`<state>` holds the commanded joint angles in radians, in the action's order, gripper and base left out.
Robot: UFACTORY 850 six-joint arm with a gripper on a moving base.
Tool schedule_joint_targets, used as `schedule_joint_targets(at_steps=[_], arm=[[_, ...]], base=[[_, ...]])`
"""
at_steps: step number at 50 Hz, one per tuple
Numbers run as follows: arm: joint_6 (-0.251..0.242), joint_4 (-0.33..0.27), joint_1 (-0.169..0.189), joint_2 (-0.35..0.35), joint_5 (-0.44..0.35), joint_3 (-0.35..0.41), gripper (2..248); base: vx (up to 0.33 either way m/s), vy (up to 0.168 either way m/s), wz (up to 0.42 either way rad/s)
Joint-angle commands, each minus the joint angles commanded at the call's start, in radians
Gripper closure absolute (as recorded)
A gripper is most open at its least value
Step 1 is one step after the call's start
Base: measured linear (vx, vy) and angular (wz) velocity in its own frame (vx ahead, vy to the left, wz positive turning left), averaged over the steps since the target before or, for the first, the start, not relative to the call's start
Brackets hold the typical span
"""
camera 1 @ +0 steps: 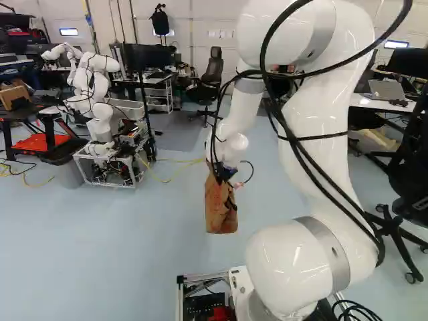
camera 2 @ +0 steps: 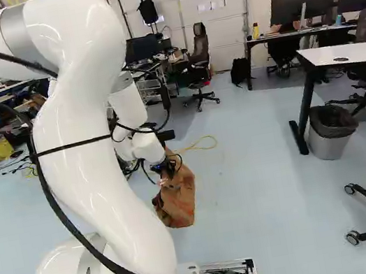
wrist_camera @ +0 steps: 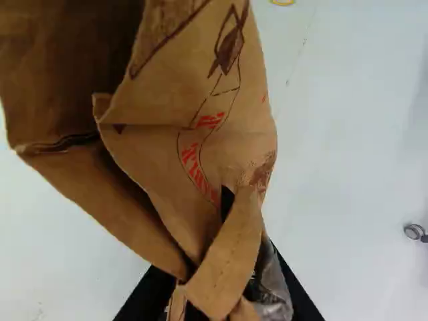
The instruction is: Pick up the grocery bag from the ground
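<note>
**Pinching a brown paper grocery bag [camera 1: 221,208] by its top, the arm [camera 1: 309,144] holds it out ahead of the base**

The end effector [camera 1: 222,172] points downward, with the crumpled upper part of the grocery bag caught between its two black fingers. In the wrist view, a folded strip of paper crosses the gap of the end effector [wrist_camera: 223,291], and the bag's body spreads out ahead of the fingers, creased and bent, with red and dark printing on one side. A dark and greyish patch shows beside the strip, too bunched up to make out.

The bag looks to hang below the grip over the pale blue floor [camera 2: 249,189]; whether its bottom touches the floor, I cannot tell. Beyond it in the right base view, a yellow cable [camera 2: 202,143] loops on the floor, and a dark office chair [camera 2: 200,59] stands farther back.

At the right of that view, a grey waste bin [camera 2: 329,145] with a dark liner stands near the leg of a white-topped desk [camera 2: 360,53]. Another robot [camera 1: 97,100], also white, stands on a wheeled frame [camera 1: 107,172] at the left of the left base view, well apart from the bag.
</note>
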<state>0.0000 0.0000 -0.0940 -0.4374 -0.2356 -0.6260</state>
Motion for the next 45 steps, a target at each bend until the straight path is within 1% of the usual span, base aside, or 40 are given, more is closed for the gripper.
schedule_joint_targets(at_steps=[9,23,45], arm=[[0.0,0.0,0.006,0.047,-0.041,0.035,231],[0.0,0.0,0.018,0.138,-0.123,0.104,231],[0.0,0.0,0.043,0.325,-0.289,0.244,231]], base=[[0.0,0.0,0.0],[0.0,0.0,0.0],[0.0,0.0,0.0]])
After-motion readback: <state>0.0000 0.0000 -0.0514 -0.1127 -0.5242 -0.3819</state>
